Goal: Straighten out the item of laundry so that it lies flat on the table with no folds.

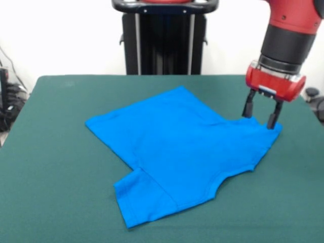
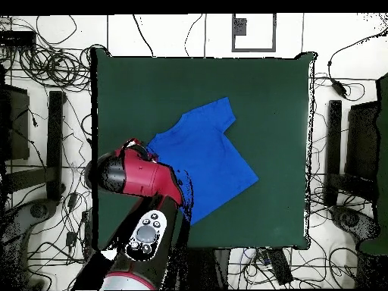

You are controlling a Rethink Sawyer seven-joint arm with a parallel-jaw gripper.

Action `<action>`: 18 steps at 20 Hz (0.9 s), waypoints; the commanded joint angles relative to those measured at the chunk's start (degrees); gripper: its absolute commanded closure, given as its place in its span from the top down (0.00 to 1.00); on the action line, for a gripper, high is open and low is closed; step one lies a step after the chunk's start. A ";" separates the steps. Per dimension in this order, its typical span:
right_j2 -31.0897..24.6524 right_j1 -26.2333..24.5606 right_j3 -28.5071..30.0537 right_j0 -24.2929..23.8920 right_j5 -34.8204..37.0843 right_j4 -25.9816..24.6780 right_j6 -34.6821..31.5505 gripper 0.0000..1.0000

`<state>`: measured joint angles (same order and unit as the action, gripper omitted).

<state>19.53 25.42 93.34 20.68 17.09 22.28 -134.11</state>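
A: Shirt count first: we see one, bright blue, short-sleeved, thin and soft, and it is the only cloth on the table.

B: Agreed. We also count one table, one arm and one gripper. The tabletop is a dark green, felt-like rectangle, matt and even.

A: Where do we place the shirt?

B: From the front, we see it spread over the middle of the table, reaching towards the right edge, with one corner close to the far edge. Its nearest sleeve points towards the near edge. From overhead the shirt sits about midway between the long edges, with the arm covering one corner of it.

A: Shape and lie?

B: Mostly flat and smooth. We make out one sleeve with a stitched hem, a curved neckline edge on the near right side, and a pointed corner towards the far edge. The sleeve seam shows as a straight crease. The right corner lies on the table, below the gripper.

A: And the gripper?

B: Red body, two black fingers pointing straight down. We see them set moderately apart, with a clear gap between, and their tips stand at the shirt's right corner, though we cannot tell whether they are touching the cloth or above it. No fabric is pinched between them.

A: Overhead, the gripper itself is partly hidden under the arm.
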 commanded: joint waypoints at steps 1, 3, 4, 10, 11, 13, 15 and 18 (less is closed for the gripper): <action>-2.32 -2.71 0.26 0.68 3.41 1.44 -10.64 1.00; -2.31 -2.91 1.30 1.31 2.23 1.37 -11.00 1.00; -2.70 -2.71 2.24 1.33 1.47 1.28 -10.96 1.00; -4.50 -2.37 5.50 1.12 -1.94 1.07 -10.99 1.00; -4.71 -2.57 5.70 1.21 -2.52 1.11 -11.10 1.00; -5.01 -2.75 6.27 1.48 -3.53 1.21 -11.41 1.00; -5.67 -2.73 7.11 1.23 -4.74 1.13 -11.40 1.00; -6.36 -3.05 7.80 0.81 -6.30 0.87 -11.18 1.00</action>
<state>19.51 24.20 95.85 20.82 15.02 22.27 -134.11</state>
